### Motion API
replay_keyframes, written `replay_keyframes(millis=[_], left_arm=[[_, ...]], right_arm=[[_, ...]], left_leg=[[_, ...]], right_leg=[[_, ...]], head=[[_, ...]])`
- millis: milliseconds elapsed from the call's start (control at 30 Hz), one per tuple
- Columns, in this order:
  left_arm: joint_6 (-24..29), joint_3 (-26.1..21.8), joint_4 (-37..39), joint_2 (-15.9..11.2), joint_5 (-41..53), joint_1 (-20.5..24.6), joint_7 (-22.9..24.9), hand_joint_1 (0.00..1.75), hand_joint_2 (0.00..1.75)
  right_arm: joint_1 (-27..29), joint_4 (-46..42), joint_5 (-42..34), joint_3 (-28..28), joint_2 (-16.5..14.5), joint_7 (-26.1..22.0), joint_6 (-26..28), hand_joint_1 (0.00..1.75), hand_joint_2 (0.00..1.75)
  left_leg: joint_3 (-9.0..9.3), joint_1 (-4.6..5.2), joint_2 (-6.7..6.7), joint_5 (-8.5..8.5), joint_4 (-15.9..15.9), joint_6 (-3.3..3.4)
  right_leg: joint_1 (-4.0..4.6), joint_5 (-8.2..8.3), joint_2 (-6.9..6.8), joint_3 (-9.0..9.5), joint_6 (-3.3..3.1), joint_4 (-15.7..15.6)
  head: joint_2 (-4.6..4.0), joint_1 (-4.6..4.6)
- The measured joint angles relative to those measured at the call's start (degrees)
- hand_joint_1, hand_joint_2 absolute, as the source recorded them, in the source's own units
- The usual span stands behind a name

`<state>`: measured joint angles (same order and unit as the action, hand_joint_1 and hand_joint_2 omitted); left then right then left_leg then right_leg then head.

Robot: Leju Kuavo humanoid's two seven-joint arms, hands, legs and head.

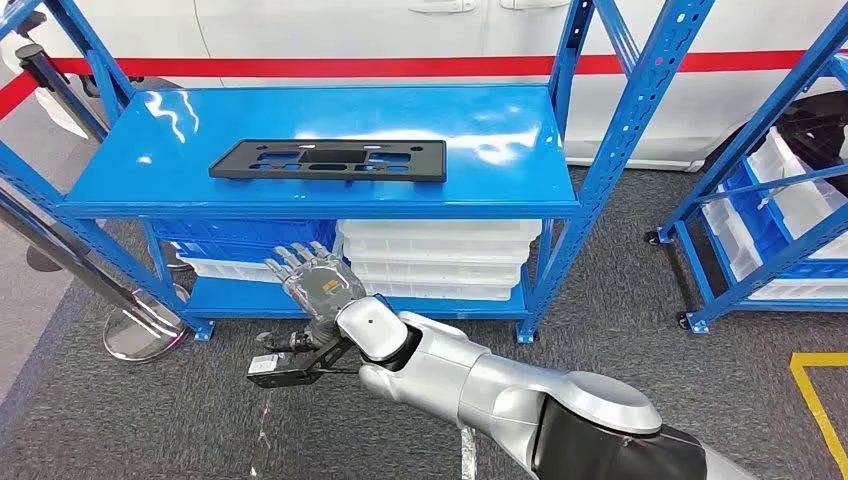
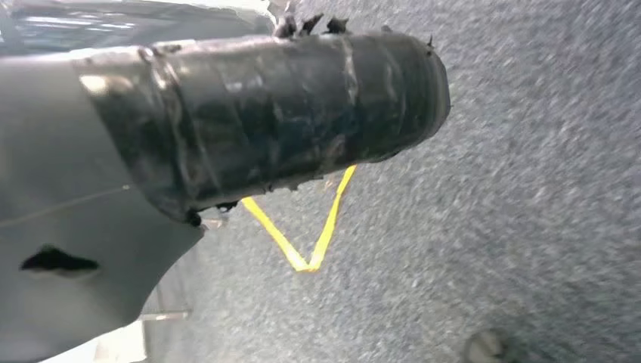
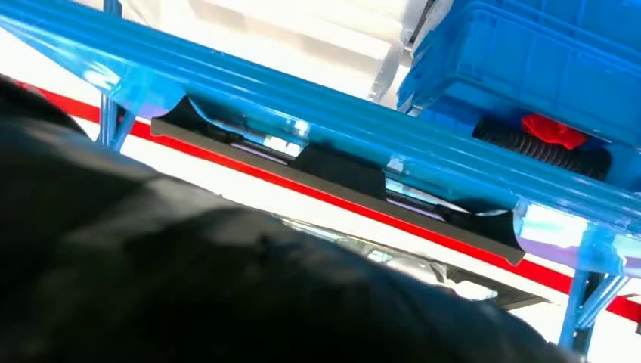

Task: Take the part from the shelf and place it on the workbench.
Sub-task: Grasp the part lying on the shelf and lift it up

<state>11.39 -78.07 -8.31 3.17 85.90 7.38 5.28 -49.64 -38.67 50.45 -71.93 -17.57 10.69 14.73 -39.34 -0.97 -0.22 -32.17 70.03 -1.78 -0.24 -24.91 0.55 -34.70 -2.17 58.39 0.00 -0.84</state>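
Reaching up from the lower part of the head view, the right robot hand (image 1: 312,278) is raised in front of the blue shelf (image 1: 120,180), its back toward the camera, its fingers apart and pointing upward, with nothing in its hold. It sits level with the lower tier of the shelf, below the front edge of the top board. The part (image 1: 328,160), a flat black rectangular plate with cut-outs, lies flat on the top board of the shelf, above and beyond the right robot hand and well apart from it, with its long side along the shelf front. From the right wrist view the part (image 3: 340,178) shows as a dark strip along the shelf edge. Just past the right robot hand, on the lower tier, stand stacked white bins (image 1: 440,260) and, beside them, blue bins (image 1: 240,235). Grey carpet (image 1: 150,420) covers the floor beneath the arm. In the left wrist view a dark taped cover takes up much of the picture over the carpet and a yellow floor line (image 2: 302,242); how the left robot hand's fingers lie cannot be told
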Motion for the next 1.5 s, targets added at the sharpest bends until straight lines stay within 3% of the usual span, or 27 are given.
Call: replay_keyframes(millis=[100,133,233,300,400,467,533,600,633,667,700,767,800,933,1000,1067,1100,1133,1167,1233,1267,1300,1433,1500], left_arm=[[-0.22,0.00,0.00,-0.08,-0.05,-0.07,-0.23,0.00,0.00],[-0.32,0.00,0.00,-0.08,-0.09,-0.11,-0.30,0.00,0.00],[-0.46,-0.01,0.00,-0.08,-0.19,-0.11,-0.21,0.00,0.00],[-0.45,-0.02,0.00,-0.08,-0.19,0.01,-0.18,0.00,0.00],[-0.59,-0.01,0.00,-0.08,-0.14,0.01,-0.61,0.00,0.00],[-0.68,0.00,0.00,-0.08,-0.10,-0.03,-0.82,0.00,0.00],[-0.69,-0.01,0.00,-0.09,-0.10,-0.03,-0.83,0.00,0.00],[-0.66,-0.02,0.00,-0.09,-0.10,-0.04,-0.82,0.00,0.00],[-0.65,-0.02,0.00,-0.09,-0.07,-0.05,-0.81,0.00,0.00],[-0.64,-0.02,0.00,-0.08,-0.01,-0.06,-0.77,0.00,0.00],[-0.63,-0.02,0.00,-0.08,0.10,-0.06,-0.64,0.00,0.00],[-0.63,-0.02,0.00,-0.09,0.34,-0.01,-0.13,0.00,0.00],[-0.64,-0.02,0.00,-0.11,0.41,0.02,0.14,0.00,0.00],[-0.65,-0.04,0.02,-0.06,0.18,0.05,0.04,0.00,0.00],[-0.60,-0.05,0.04,0.02,0.07,0.03,-0.20,0.00,0.00],[-0.54,-0.09,0.04,0.01,0.07,0.04,-0.08,0.00,0.00],[-0.51,-0.11,0.04,0.00,0.09,0.01,0.04,0.00,0.00],[-0.47,-0.13,0.04,0.01,0.19,-0.04,0.15,0.00,0.00],[-0.41,-0.13,0.04,0.01,0.34,-0.10,0.24,0.00,0.00],[-0.20,-0.13,0.04,-0.03,0.81,-0.18,0.33,0.00,0.00],[-0.05,-0.13,0.04,-0.08,1.03,-0.18,0.34,0.00,0.00],[0.11,-0.13,0.04,-0.11,1.26,-0.13,0.31,0.00,0.00],[0.31,-0.13,0.04,-0.16,1.43,0.01,-0.11,0.00,0.00],[-0.10,-0.13,0.04,-0.15,1.17,-0.05,-0.32,0.00,0.00]], right_arm=[[-0.27,-0.01,0.49,0.00,0.33,0.72,-1.66,0.00,0.00],[-0.57,-0.03,0.68,0.00,0.50,1.00,-2.33,0.00,0.00],[-2.21,-0.47,1.47,0.00,0.95,1.87,-4.05,0.00,0.00],[-3.47,-1.10,2.20,0.00,1.28,2.64,-5.37,0.00,0.00],[-4.32,-2.21,3.19,-0.01,1.63,3.68,-6.39,0.00,0.00],[-4.67,-2.93,3.80,-0.03,1.75,4.15,-6.99,0.00,0.00],[-5.18,-3.44,4.23,-0.06,1.87,4.51,-8.37,0.00,0.00],[-6.03,-3.76,3.85,-0.18,1.99,4.77,-10.37,0.00,0.00],[-6.82,-3.90,3.40,-0.26,2.02,4.86,-11.51,0.00,0.00],[-7.91,-4.04,2.92,-0.33,2.00,4.89,-12.62,0.00,0.00],[-9.21,-4.15,2.50,-0.37,1.90,4.91,-13.70,0.00,0.00],[-11.84,-4.23,1.86,-0.40,1.40,4.92,-15.47,0.00,0.00],[-12.88,-4.17,1.61,-0.42,1.01,4.92,-16.05,0.00,0.00],[-14.98,-3.86,1.09,-0.51,-0.47,4.70,-16.56,0.00,0.00],[-15.62,-3.74,0.85,-0.57,-1.09,4.41,-16.52,0.00,0.00],[-15.75,-3.51,0.53,-0.83,-1.42,4.06,-16.36,0.00,0.00],[-15.60,-3.33,0.40,-1.04,-1.52,3.90,-16.24,0.00,0.00],[-15.43,-3.12,0.33,-1.27,-1.61,3.75,-16.11,0.00,0.00],[-15.32,-2.92,0.26,-1.44,-1.71,3.62,-15.97,0.00,0.00],[-15.29,-2.61,0.16,-1.62,-1.93,3.39,-15.66,0.00,0.00],[-15.33,-2.48,0.09,-1.72,-2.03,3.29,-15.51,0.00,0.00],[-15.34,-2.33,0.02,-1.82,-2.10,3.24,-15.40,0.00,0.00],[-15.31,-1.86,-0.44,-2.05,-2.26,3.16,-15.23,0.00,0.00],[-15.36,-1.74,-0.65,-2.05,-2.32,3.09,-15.15,0.00,0.00]], left_leg=[[-2.32,-0.02,0.01,-0.27,3.98,-0.12],[-2.03,-0.03,0.01,1.02,2.96,-0.07],[2.70,0.08,0.04,6.32,-7.63,0.39],[4.38,0.32,-0.05,6.97,-11.20,0.85],[4.71,0.15,-0.11,7.13,-11.85,1.69],[4.97,-0.16,0.03,7.38,-12.31,2.39],[4.98,-0.12,0.09,7.39,-12.37,2.84],[4.98,-0.10,0.05,7.33,-12.30,2.95],[4.98,-0.13,0.02,7.27,-12.22,2.92],[5.00,-0.15,-0.03,7.18,-12.09,2.83],[5.00,-0.18,-0.06,7.03,-11.90,2.66],[4.80,0.02,-0.11,6.69,-11.43,2.11],[4.70,0.08,-0.12,6.61,-11.31,1.78],[4.49,-0.13,-0.11,6.08,-10.91,0.51],[2.32,-0.23,-0.05,3.52,-6.30,0.01],[-1.47,-0.23,-0.04,0.65,1.11,-0.35],[-2.88,-0.23,-0.03,0.30,3.50,-0.45],[-3.36,-0.23,-0.03,1.03,3.84,-0.45],[-2.76,-0.23,-0.03,2.76,1.98,-0.36],[0.61,-0.11,-0.05,6.86,-5.46,0.08],[2.18,0.04,-0.07,7.96,-8.80,0.38],[3.16,0.20,-0.10,8.33,-10.79,0.65],[3.98,0.03,-0.07,8.01,-12.16,1.63],[4.48,-0.28,0.06,7.98,-12.59,2.25]], right_leg=[[0.08,-0.10,0.00,0.03,-0.10,0.11],[0.09,-0.17,0.05,0.06,-0.12,0.21],[0.21,-0.50,0.26,0.10,0.20,0.62],[0.45,-0.54,0.29,-0.07,0.66,0.67],[0.64,-0.72,0.23,-0.12,1.42,0.72],[0.61,-2.77,0.11,-1.51,2.03,3.82],[0.34,-6.23,0.00,-4.95,2.47,11.08],[0.12,-7.60,-0.01,-7.79,2.69,16.52],[0.02,-6.71,-0.02,-7.88,2.73,16.29],[-0.09,-4.89,-0.04,-6.84,2.70,13.77],[-0.18,-2.78,-0.05,-5.07,2.60,9.82],[-0.16,-0.48,-0.03,-1.78,2.26,3.19],[-0.04,-0.31,0.01,-1.05,2.05,1.70],[-0.10,-0.24,-0.01,-0.57,0.89,0.70],[-0.28,-0.18,-0.14,-0.15,0.37,0.28],[-0.19,-0.35,-0.23,0.06,0.04,0.26],[-0.15,-0.46,-0.25,0.15,-0.07,0.29],[-0.13,-0.58,-0.22,0.26,-0.12,0.33],[-0.12,-0.73,-0.15,0.41,-0.09,0.41],[0.00,-1.17,-0.03,0.77,0.16,0.55],[0.11,-1.37,0.02,0.86,0.36,0.64],[0.21,-1.48,0.02,0.87,0.60,0.62],[0.39,-2.16,-0.06,0.73,1.69,1.01],[0.38,-4.55,-0.10,-1.22,2.20,5.32]], head=[[-0.01,-0.01],[-0.01,-0.01],[-0.01,0.01],[-0.02,0.01],[-0.01,-0.06],[-0.01,-0.26],[-0.01,-0.40],[-0.02,-0.40],[-0.02,-0.42],[-0.01,-0.42],[-0.01,-0.42],[-0.01,-0.37],[-0.01,-0.35],[-0.01,-0.27],[0.00,-0.09],[-0.01,0.01],[-0.01,0.00],[-0.01,0.00],[-0.01,0.01],[-0.01,0.01],[0.00,0.00],[0.00,-0.04],[-0.01,-0.13],[0.00,-0.29]])
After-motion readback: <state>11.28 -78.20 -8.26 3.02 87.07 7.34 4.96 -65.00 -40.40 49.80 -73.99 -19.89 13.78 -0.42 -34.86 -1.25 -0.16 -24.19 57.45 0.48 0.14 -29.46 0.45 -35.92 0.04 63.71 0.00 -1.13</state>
